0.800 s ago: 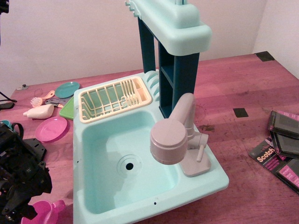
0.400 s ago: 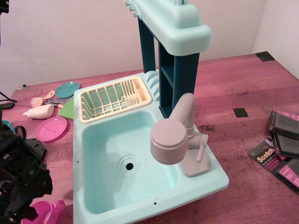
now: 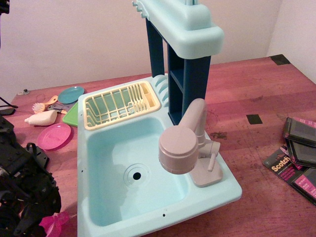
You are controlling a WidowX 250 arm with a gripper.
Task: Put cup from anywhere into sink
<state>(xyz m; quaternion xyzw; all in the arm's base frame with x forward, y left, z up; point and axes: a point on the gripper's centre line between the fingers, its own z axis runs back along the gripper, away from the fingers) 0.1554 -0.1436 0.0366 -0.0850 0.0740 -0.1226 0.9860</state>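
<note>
Arm's black bulk has dropped and slid right over the last sec: 0.8 s ago most of the cup's magenta mouth showed at bottom-left, 0.4 s ago still a good bit of it, now the gripper (image 3: 29, 217) covers nearly all of it. Only a pink sliver of the cup (image 3: 55, 223) pokes out at abt 7 o'clock of the frame, on the table just left of the sink (image 3: 98, 148) front-left corner, close beside the wall, not inside. Looks like the approach/grasp step, w/ the arm closing in from above; nothing moved toward the basin yet, which is bare, drain hole showing. Can't tell the pincer state: fingers are lost in the dark mass, so released vs clenched on the cup is unclear. Cup hasn't shifted place across the views, so prob. not lifted yet. Rest unchanged: cream dish rack (image 3: 121, 104) at 12 o'clock of the basin, faucet (image 3: 185, 143) at its 3 o'clock, pink plate (image 3: 53, 136) and teal plate (image 3: 70, 94) at 9–10 o'clock of the sink. Next needs a firm pinch, a lift over the sink wall, then a short move right; risk is nudging the cup against the wall.
</note>
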